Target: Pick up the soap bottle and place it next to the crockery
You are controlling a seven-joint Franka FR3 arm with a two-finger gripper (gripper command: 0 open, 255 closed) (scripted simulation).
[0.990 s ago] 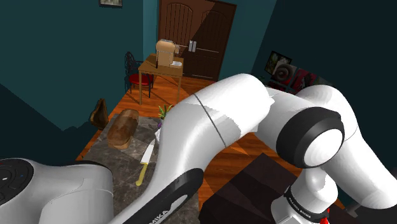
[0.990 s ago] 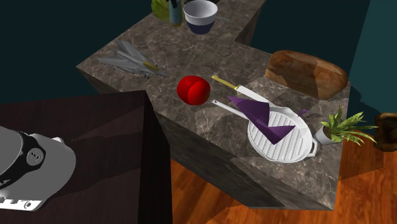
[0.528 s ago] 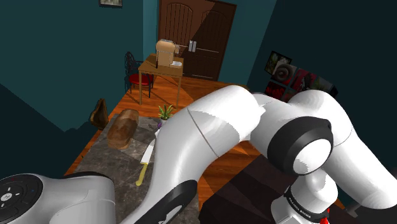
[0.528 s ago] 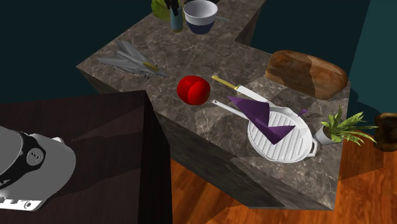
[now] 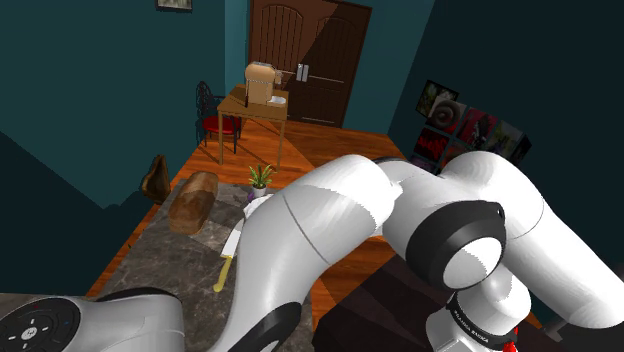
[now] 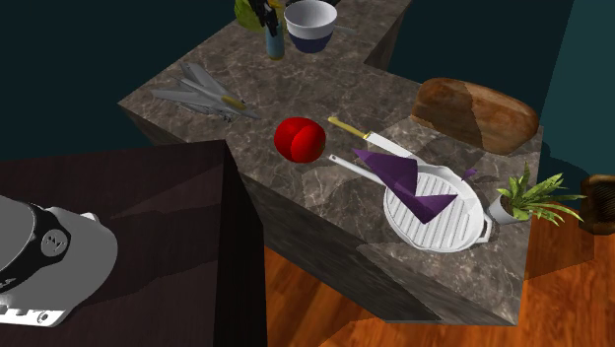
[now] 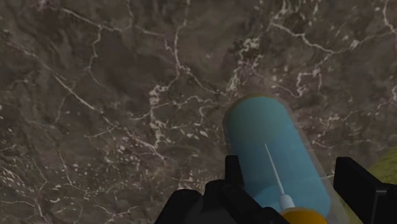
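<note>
Claw [image 7: 290, 164] has carried pale-blue cylindrical soap bottle with orange pump [image 7: 264, 143] in last half second. Fingers closed on its sides, gripping it. Bottle is held over dark marbled tabletop [image 6: 325, 89], just beside white-and-navy bowl [image 6: 310, 25]. Setting it down likely next.

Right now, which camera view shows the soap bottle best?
The wrist view: the blue soap bottle with orange cap appears large between the gripper's closed fingers. The second exterior view shows it small at the top edge, beside the bowl. In the shoulder view the arm covers that spot.
</note>
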